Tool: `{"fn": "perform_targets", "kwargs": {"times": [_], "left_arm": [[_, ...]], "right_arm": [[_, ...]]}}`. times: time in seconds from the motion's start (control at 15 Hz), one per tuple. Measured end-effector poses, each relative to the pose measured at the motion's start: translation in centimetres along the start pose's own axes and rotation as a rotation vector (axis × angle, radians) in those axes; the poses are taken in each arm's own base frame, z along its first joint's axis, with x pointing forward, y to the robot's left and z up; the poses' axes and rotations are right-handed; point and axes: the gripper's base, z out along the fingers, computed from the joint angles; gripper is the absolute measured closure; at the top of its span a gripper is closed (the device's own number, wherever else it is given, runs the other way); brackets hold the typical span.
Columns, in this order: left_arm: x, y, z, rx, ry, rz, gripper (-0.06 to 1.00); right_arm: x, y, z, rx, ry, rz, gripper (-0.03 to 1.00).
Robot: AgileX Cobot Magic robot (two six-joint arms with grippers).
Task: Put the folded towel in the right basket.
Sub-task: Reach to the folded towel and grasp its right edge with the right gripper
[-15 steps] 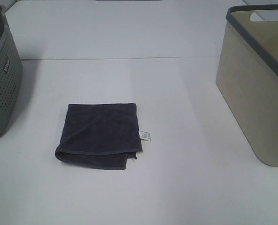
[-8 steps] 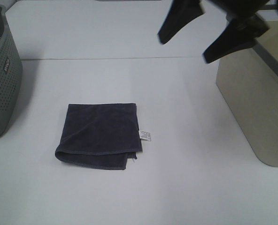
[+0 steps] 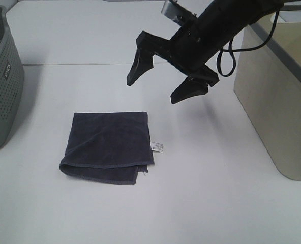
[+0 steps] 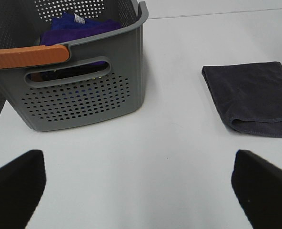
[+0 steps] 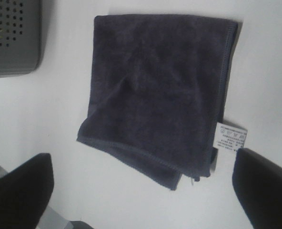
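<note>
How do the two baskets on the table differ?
The grey basket has perforated walls; the beige basket has solid ones. The grey basket has an orange handle and holds purple cloth; the beige basket's contents cannot be seen. Both have cut-out hand slots.

Right basket (image 3: 275, 107): far side was cropped by the exterior frame, rim partly behind the right arm (image 3: 227, 23). Grey basket (image 3: 3, 86): likewise cropped. Purple cloth (image 4: 79, 29): mostly hidden behind that basket's wall. Towel tag (image 5: 230, 137): print was too small to read.
</note>
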Motion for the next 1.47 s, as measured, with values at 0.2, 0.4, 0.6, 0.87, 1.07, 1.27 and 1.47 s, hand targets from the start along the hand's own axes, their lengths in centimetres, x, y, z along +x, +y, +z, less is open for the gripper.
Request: {"fn": "perform_targets", "kwargs": {"times": [0.2,0.4,0.6,0.87,1.07,1.27,1.47], "left_arm": [[0.0,0.0,0.0,0.0,0.0,0.0,-0.05],[0.0,0.0,0.0,0.0,0.0,0.0,-0.05],[0.0,0.0,0.0,0.0,0.0,0.0,-0.05],[0.0,0.0,0.0,0.0,0.0,0.0,-0.05],[0.0,0.0,0.0,0.0,0.0,0.0,-0.05],[0.0,0.0,0.0,0.0,0.0,0.0,-0.05],[0.0,0.0,0.0,0.0,0.0,0.0,-0.05]], "right_arm": [[0.3,-3.0,5.4,0.052,0.085,0.061,-0.01],[0.6,-4.9,8.3,0.097,0.102,0.075,-0.01],[0.5,-5.6,9.3,0.117,0.075,0.078,-0.01],[0.2,-5.8,10.2,0.097,0.054,0.122,-0.01],[0.3,-5.4,11.2,0.057,0.061,0.169,-0.01],[1.8,-2.7,13.7,-0.016,0.099,0.196,0.03],[4.1,0.2,16.6,-0.096,0.162,0.279,0.32]]}}
